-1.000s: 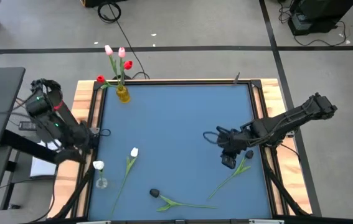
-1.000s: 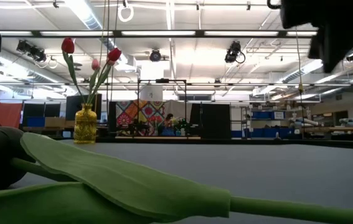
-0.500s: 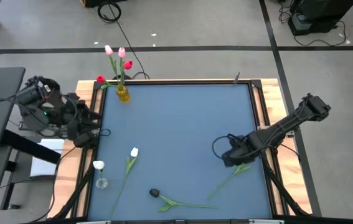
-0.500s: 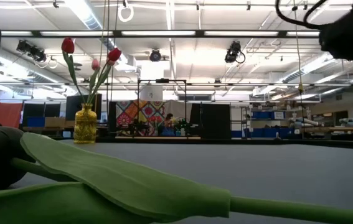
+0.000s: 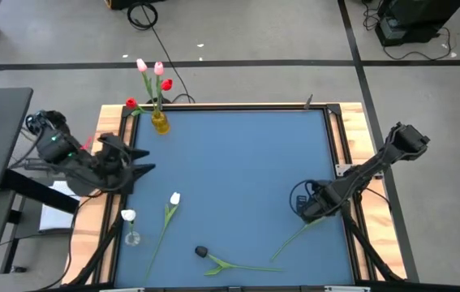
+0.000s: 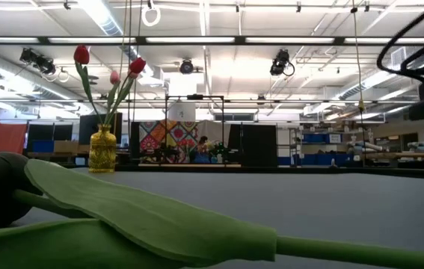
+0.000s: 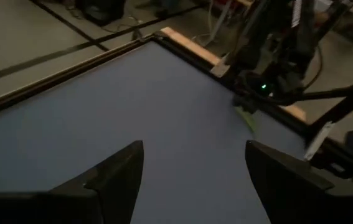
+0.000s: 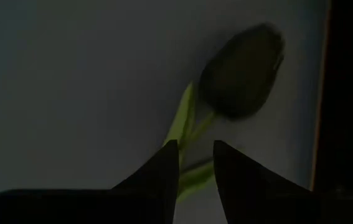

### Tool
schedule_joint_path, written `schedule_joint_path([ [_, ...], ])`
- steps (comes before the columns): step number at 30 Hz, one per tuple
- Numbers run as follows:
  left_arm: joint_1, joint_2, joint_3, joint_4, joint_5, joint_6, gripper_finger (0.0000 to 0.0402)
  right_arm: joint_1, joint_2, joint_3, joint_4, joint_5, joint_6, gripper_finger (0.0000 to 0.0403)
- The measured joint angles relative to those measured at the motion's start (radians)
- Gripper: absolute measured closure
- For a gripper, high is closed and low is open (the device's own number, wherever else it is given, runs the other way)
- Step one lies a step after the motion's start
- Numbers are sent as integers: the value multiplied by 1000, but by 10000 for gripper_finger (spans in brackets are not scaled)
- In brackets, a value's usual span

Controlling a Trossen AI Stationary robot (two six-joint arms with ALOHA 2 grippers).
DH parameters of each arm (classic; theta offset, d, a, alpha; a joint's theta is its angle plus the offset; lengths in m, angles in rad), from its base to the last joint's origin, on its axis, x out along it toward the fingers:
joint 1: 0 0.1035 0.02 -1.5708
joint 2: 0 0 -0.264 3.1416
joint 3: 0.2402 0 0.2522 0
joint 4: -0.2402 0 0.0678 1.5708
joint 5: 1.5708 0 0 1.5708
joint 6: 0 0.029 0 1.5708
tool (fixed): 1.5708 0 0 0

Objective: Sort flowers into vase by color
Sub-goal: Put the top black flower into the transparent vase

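Observation:
A yellow vase (image 5: 160, 122) at the far left holds pink and red flowers (image 5: 150, 68). A small clear vase (image 5: 132, 237) at the near left holds a white flower. A white flower (image 5: 174, 198) and a black one (image 5: 201, 252) lie on the blue table. My right gripper (image 8: 195, 167) points down over a second black flower (image 8: 241, 71) near the right edge. It is open narrowly, with a fingertip on either side of the stem (image 8: 192, 134) just below the bud. My left gripper (image 5: 144, 161) is open over the table's left edge.
A red flower (image 5: 131, 104) in the yellow vase leans out over the far left corner of the wooden frame (image 5: 351, 138). The low view looks past the near black flower's leaf (image 6: 152, 217). The middle of the blue table (image 5: 238, 162) is bare.
My right gripper has gone down toward the black flower by the right edge and has rolled about its own axis, its finger gap unchanged. My left gripper has risen and swung from pointing down beside the left edge to pointing across the table.

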Motion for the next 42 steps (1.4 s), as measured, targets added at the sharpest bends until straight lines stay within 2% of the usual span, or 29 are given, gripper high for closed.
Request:
schedule_joint_path([
  [7,84,47,-1,6,85,20,116,-30,0,-85,52,22,-13,305],
  [11,113,51,-1,19,96,24,116,-40,-6,-121,126,34,-25,315],
  [15,141,50,-1,44,97,25,116,-43,-9,-104,104,72,-59,340],
  [19,165,49,-1,63,98,37,116,-43,-44,-67,91,218,-96,387],
  [23,191,55,-1,115,99,133,116,-61,-85,-15,104,389,-143,385],
  [26,217,61,-1,177,120,214,116,-89,-109,24,132,540,-238,387],
  [30,271,84,-1,294,174,301,117,-121,-136,88,264,776,-514,394],
  [34,319,141,-1,442,255,403,129,-151,-147,146,500,930,-976,392],
  [36,340,174,-1,501,300,445,136,-170,-149,161,675,942,-1278,391],
  [39,368,223,-1,581,352,484,144,-199,-147,165,987,884,-1693,391],
  [42,382,281,-1,686,360,535,144,-240,-139,166,1248,775,-1921,391],
])
